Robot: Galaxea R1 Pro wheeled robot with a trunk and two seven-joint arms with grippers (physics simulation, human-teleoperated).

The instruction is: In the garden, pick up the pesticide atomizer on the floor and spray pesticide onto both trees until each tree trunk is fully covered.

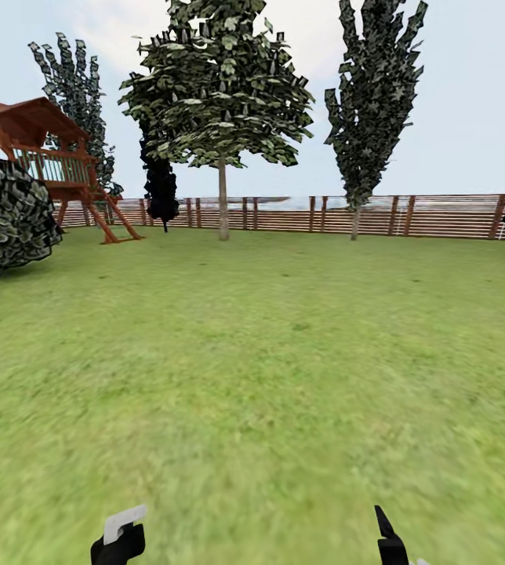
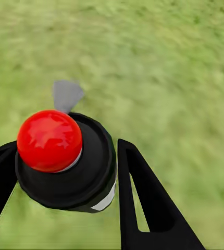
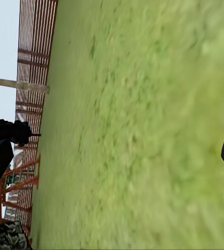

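Note:
My left gripper [image 2: 66, 148] is shut on the pesticide atomizer [image 2: 65, 156], a black round body with a glossy red cap and a grey nozzle, held over the grass. In the head view the left gripper [image 1: 118, 541] sits at the bottom edge with the atomizer's pale nozzle [image 1: 124, 521] sticking up. A broad-crowned tree [image 1: 219, 86] stands far ahead by the fence, its straight grey trunk [image 1: 223, 200] bare to the crown. My right gripper [image 1: 390, 540] is low on the right; its fingers stand wide apart and hold nothing [image 3: 114, 156].
Open lawn [image 1: 268, 353] stretches to a brown slat fence [image 1: 409, 214]. A narrower tall tree [image 1: 372, 94] stands right of centre. A wooden play tower [image 1: 49, 157] and a dark bush [image 1: 5, 208] are at the left. Dark narrow trees [image 1: 161, 188] stand by the fence.

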